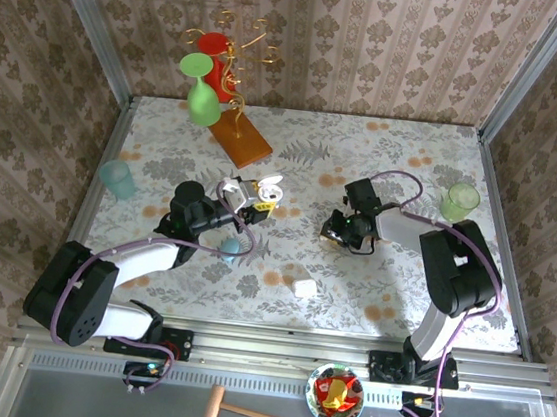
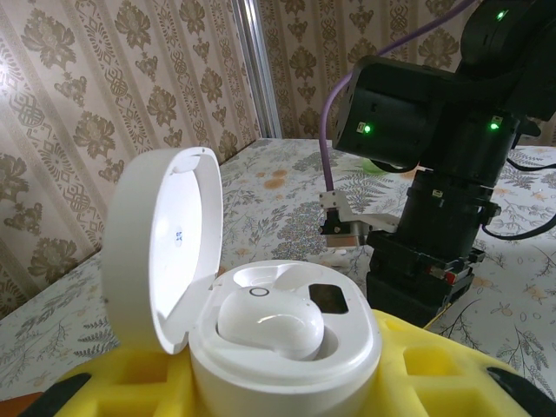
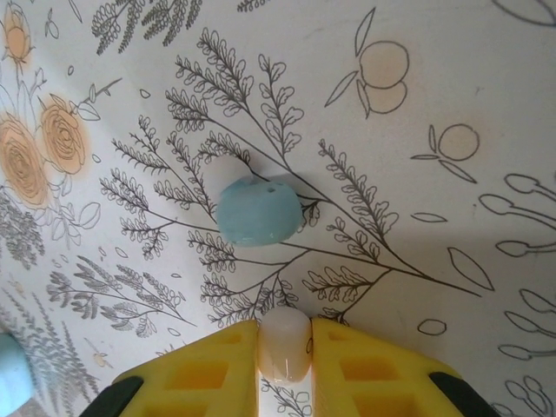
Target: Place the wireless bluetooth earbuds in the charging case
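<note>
White plastic is forming the charging case, which the left gripper is clamping between its yellow fingers above the table, lid standing open. The right gripper is pinching a white earbud, fingers closed on it at their very tips.

Likely faults from here:
- The held earbud is appearing smooth and is gripped only at the fingertips. It could be slipping or twisting during transfer.
- If it is arriving rotated, it probably will not be seating in the empty pocket.
- Downward pressure could be tilting the case in the left grip or disturbing the seated earbud.
- The open lid is crowding one side of the approach.

Count:
- Charging case in hand: one.
- White earbuds: two, one seated and one held.
- Pale blue earbud: one, lying on the tablecloth just beyond the right fingers.
- Pale blue fragment at the frame edge: one, identity not determinable.
</note>
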Robot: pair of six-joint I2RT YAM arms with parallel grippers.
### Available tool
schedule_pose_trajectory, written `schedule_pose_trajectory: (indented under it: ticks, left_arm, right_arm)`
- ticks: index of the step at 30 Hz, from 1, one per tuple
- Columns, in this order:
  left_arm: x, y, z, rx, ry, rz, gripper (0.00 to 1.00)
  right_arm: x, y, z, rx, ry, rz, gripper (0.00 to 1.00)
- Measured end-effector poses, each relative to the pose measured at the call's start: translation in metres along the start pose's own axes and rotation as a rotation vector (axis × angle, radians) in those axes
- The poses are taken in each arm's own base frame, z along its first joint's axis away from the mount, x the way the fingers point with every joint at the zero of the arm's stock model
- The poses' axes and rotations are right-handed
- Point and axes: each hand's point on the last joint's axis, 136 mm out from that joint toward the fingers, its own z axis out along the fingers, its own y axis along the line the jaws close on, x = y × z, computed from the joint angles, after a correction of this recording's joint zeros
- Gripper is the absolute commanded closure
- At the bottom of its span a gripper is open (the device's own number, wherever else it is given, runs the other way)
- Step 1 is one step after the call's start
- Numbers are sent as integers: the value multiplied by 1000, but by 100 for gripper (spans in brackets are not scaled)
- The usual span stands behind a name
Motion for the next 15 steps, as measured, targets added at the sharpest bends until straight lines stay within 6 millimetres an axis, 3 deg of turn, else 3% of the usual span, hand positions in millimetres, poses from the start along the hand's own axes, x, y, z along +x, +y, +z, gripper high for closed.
schedule_pose_trajectory:
  ticks: [4, 7, 11, 15]
  left_arm:
    - [6, 0, 2, 2, 11, -8, 86]
    - [13, -1, 4, 10, 27, -21, 86]
    - [15, -4, 4, 30, 28, -25, 86]
    - [16, -8, 4, 44, 28, -34, 86]
  right_arm:
    - [8, -2, -17, 67, -12, -54, 82]
    - [5, 14, -42, 84, -63, -125, 82]
    - [-2, 63, -82, 43, -169, -284, 82]
    - [3, 109, -115, -8, -260, -457, 82]
